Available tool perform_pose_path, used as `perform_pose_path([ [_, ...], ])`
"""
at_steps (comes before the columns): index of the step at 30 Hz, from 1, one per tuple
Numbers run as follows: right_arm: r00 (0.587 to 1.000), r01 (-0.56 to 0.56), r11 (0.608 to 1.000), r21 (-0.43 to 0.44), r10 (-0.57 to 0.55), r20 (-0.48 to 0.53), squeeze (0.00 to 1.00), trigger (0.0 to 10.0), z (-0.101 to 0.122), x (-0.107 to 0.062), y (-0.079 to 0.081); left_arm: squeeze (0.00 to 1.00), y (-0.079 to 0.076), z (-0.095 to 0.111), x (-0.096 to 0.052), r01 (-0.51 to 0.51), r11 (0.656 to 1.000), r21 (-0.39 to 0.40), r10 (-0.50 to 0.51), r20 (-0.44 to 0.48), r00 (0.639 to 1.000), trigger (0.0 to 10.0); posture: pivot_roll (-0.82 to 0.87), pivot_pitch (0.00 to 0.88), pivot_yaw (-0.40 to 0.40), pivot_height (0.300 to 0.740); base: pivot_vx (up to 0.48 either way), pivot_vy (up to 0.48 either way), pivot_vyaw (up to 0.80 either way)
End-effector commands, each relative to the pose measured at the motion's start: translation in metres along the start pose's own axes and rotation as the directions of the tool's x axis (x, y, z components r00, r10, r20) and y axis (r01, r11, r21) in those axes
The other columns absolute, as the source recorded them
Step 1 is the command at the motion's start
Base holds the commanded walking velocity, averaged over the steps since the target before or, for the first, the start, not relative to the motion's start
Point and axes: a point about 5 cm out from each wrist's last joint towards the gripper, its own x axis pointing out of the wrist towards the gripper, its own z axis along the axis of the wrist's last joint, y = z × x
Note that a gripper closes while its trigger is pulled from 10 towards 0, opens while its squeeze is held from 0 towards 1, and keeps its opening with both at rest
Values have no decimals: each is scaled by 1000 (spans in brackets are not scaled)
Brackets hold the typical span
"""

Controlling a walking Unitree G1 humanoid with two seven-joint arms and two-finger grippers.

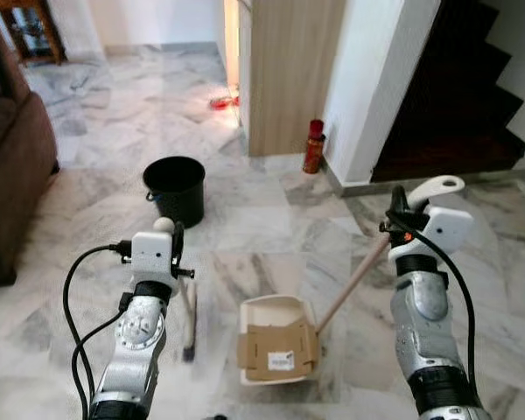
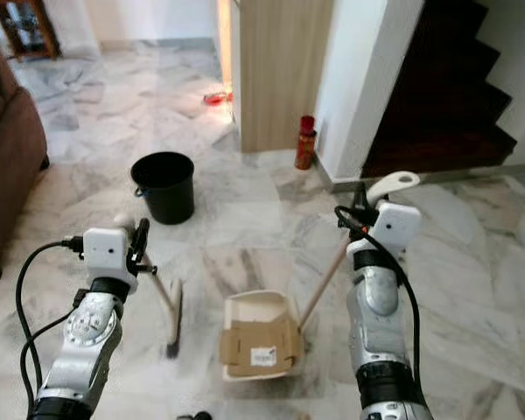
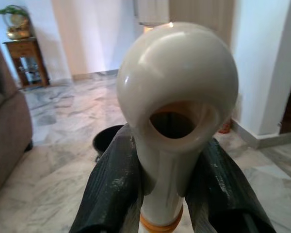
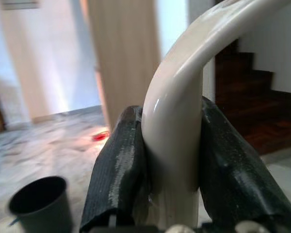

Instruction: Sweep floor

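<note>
Head view: left hand (image 1: 177,249) clamped on the broom (image 1: 189,324) handle top, bristles on the marble floor (image 1: 262,227) just left of the cream dustpan (image 1: 276,308); flattened cardboard (image 1: 276,352) lies in the pan. Right hand (image 1: 401,213) clamped on the dustpan's long handle. Black bucket (image 1: 175,188) stands well ahead with open floor around it; brown sofa (image 1: 9,166) at left edge, red can (image 1: 313,146) by the wall corner, dark stairs (image 1: 459,96) right. Left wrist: fingers (image 3: 114,189) squeeze the broom's rounded hanging-hole end. Right wrist: fingers (image 4: 119,170) grip the curved handle.
</note>
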Motion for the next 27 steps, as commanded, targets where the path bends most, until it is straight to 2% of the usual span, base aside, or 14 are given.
perform_pose_path([
  [1,997,1,1000,29,-3,73,0,10000,17,7,1,0,-2,12,4,6,1000,5,-7,53,999,10000,94,8,-12,740,0,0,413],
  [7,999,-8,998,60,5,47,0,10000,16,8,0,0,-2,15,5,6,1000,0,-6,57,998,10000,98,21,-16,740,0,0,0],
  [9,999,1,995,100,-5,40,0,10000,15,9,-1,0,-1,14,3,6,1000,0,-6,51,999,10000,98,21,-16,740,0,0,0],
  [12,999,-10,996,85,6,47,0,10000,17,10,0,0,0,14,3,1,1000,0,-1,53,999,10000,103,26,-18,740,0,0,0],
  [16,998,-41,997,63,38,52,0,10000,20,11,5,0,2,15,3,-2,1000,5,2,57,998,10000,100,24,-16,740,0,0,800],
  [18,997,-56,994,97,51,57,0,10000,22,11,8,0,3,16,4,-14,1000,10,14,58,998,10000,100,24,-16,740,0,0,800],
  [24,995,-94,986,136,90,35,0,10000,20,10,12,0,5,16,5,-22,1000,16,21,54,998,10000,102,22,-17,740,0,0,0],
  [27,994,-105,980,168,100,43,0,10000,22,10,15,0,7,16,5,-24,1000,20,23,55,998,10000,102,25,-16,740,271,0,0],
])
